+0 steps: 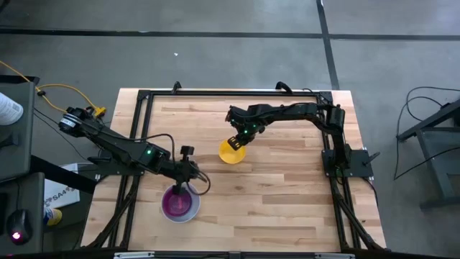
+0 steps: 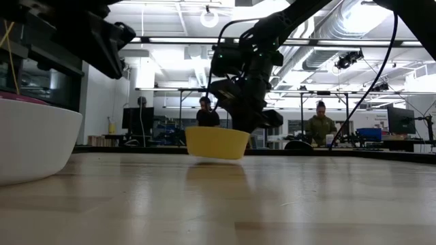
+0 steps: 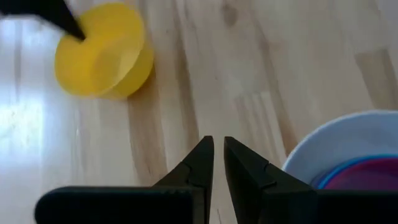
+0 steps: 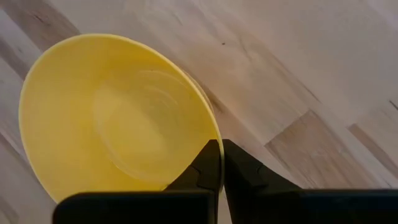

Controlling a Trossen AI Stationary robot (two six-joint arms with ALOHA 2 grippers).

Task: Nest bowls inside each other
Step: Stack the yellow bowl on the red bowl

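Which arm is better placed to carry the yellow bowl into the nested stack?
Right. The right gripper is shut on the yellow bowl rim, tilting it. The left gripper hangs near the white bowl, holding nothing.

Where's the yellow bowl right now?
In the high view the yellow bowl sits near the table's middle, its rim pinched by the right gripper, up and right of the white bowl under the left gripper.

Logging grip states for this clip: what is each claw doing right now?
Left claw: nearly closed, empty, beside the white bowl.
Right claw: shut on the yellow bowl rim.
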